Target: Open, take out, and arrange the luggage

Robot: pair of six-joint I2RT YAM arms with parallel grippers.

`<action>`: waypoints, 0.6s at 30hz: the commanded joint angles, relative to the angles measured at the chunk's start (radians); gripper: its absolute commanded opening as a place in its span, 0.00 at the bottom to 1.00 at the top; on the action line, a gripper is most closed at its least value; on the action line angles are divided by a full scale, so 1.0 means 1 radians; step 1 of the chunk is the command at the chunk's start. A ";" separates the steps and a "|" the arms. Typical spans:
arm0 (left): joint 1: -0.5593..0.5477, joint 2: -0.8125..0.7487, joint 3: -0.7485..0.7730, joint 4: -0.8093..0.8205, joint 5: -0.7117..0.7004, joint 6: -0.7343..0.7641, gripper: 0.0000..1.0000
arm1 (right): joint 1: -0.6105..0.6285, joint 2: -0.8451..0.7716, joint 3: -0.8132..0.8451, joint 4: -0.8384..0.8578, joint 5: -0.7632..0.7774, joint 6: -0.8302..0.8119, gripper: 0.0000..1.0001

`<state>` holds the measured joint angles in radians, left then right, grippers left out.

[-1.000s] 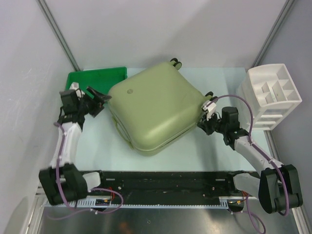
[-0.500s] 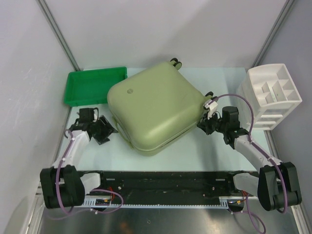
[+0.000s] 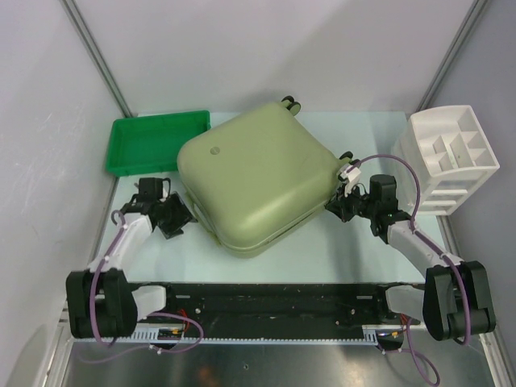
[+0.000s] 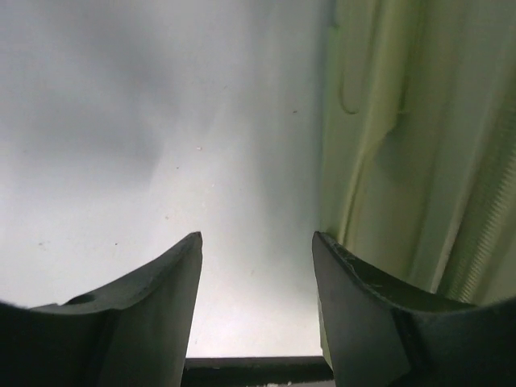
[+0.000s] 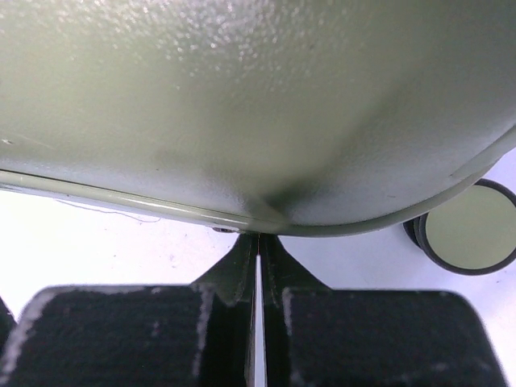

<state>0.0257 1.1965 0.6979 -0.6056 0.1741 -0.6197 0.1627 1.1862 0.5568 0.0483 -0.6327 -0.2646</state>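
Note:
The luggage point(image 3: 258, 181), a pale olive-green hard-shell suitcase, lies closed and flat in the middle of the table, its wheels toward the back right. My left gripper point(image 3: 184, 218) sits low on the table at the case's left edge, open with only bare table between its fingers point(image 4: 256, 238). The right finger point(image 4: 355, 282) is close beside the ribbed side of the luggage point(image 4: 419, 145). My right gripper point(image 3: 332, 205) is shut, its tips point(image 5: 259, 235) pressed up against the rim seam under the shell point(image 5: 258, 105). I cannot tell whether anything is pinched there.
A flat green tray point(image 3: 157, 141) lies at the back left, just beyond the left arm. A white compartmented organizer point(image 3: 451, 157) stands at the right edge. A black wheel point(image 5: 472, 234) of the case is right of my right fingertips. Grey walls enclose the table.
My left arm has come down from beside the green tray to table level and moved toward the case's left edge, its jaws narrowing somewhat. The right gripper and the luggage have stayed put.

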 commanded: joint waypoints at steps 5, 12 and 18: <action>-0.009 -0.167 0.029 0.055 0.111 -0.029 0.66 | -0.002 0.043 0.005 0.070 -0.076 -0.054 0.00; -0.015 -0.022 -0.018 0.088 0.093 -0.045 0.63 | -0.009 0.047 0.003 0.079 -0.104 -0.070 0.00; -0.017 0.070 -0.024 0.144 0.064 -0.043 0.55 | -0.009 0.088 0.000 0.085 -0.113 -0.093 0.11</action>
<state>0.0151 1.2377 0.6788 -0.5213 0.2554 -0.6483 0.1371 1.2217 0.5568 0.0814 -0.7136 -0.3206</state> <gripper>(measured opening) 0.575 0.063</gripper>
